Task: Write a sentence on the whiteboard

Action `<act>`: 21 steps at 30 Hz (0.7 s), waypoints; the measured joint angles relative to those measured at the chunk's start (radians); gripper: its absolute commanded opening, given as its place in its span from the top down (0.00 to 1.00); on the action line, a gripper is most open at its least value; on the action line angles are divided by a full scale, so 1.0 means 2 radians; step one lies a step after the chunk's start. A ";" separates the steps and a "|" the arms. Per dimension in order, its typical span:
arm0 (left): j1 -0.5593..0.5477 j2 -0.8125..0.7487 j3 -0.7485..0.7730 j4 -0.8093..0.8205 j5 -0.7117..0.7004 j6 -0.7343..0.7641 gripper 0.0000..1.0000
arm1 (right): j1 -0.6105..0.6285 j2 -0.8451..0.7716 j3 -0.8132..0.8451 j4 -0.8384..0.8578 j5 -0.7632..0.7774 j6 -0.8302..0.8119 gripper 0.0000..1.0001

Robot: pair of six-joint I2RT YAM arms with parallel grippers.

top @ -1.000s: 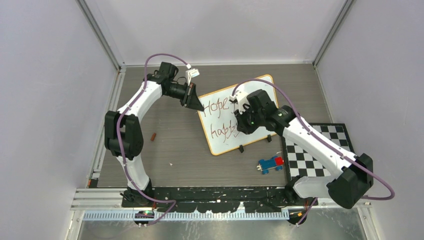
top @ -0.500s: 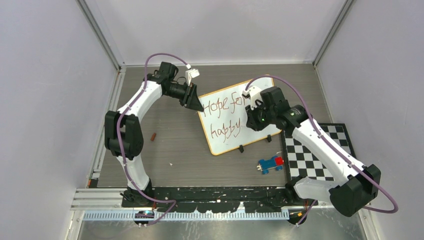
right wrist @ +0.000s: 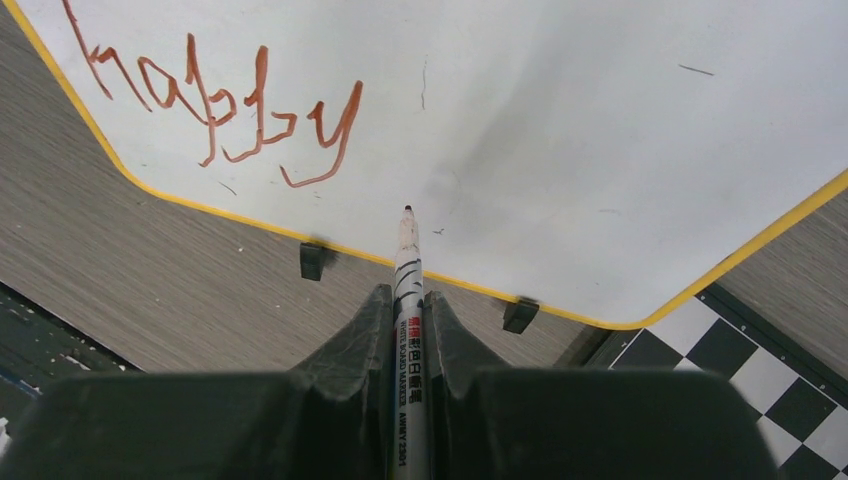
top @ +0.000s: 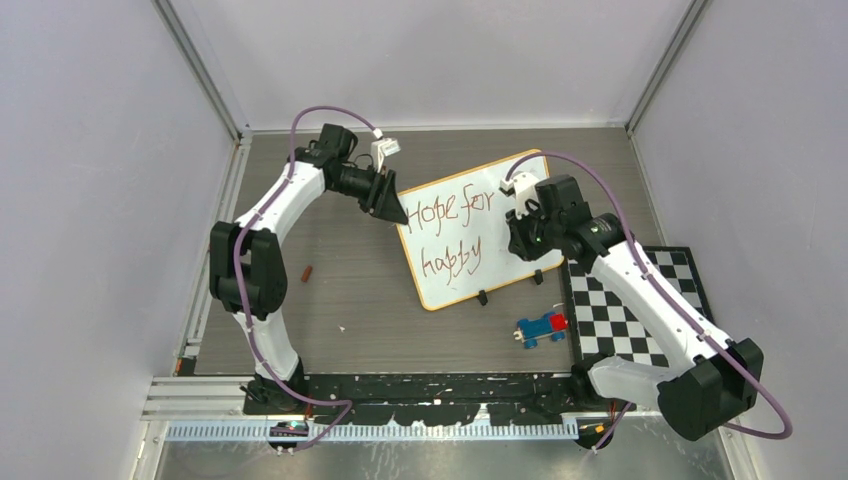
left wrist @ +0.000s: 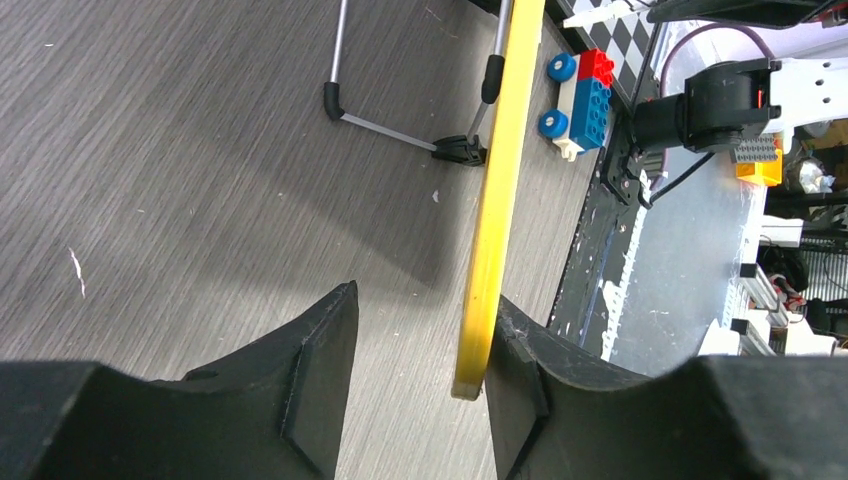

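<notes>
Shows the whiteboard (top: 462,283) in the middle of the overhead view, on the grey table (top: 350,300), set askew with its long sides rising toward the upper right. Carries the sentence (top: 450,210) in reddish-brown letters across its left half: "Hope for" above, "happy" below, with bare white to the right of the last word. Straddles the board's left corner with the left gripper (top: 396,212), fingers released. In the left wrist view, spreads the two black fingers (left wrist: 310,380) apart around the yellow rim (left wrist: 497,180), which runs up the frame close against the right-hand one and clear of the left-hand one. Clenches the right gripper (top: 524,236) on a white marker (right wrist: 406,245) over the board's right part. In the right wrist view, points the dark tip up the frame at blank board just below and right of "happy", near the lower rim and between two black clips (right wrist: 313,260); cannot tell whether tip and surface touch. Has a block toy car (top: 541,328) below the board at lower centre, a checkered mat (top: 625,310) at the right beneath the right arm, and a small brown piece (top: 308,273) at the left, well apart from the board.
</notes>
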 measured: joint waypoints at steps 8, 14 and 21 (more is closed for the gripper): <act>-0.005 0.000 0.000 -0.002 0.002 0.002 0.76 | -0.043 0.000 -0.004 -0.002 -0.041 -0.003 1.00; -0.006 0.004 0.008 -0.019 0.023 0.003 0.99 | -0.052 0.000 -0.003 -0.001 -0.069 -0.003 1.00; -0.010 0.040 0.074 -0.068 0.027 0.033 1.00 | -0.060 0.000 -0.003 0.006 -0.091 0.006 1.00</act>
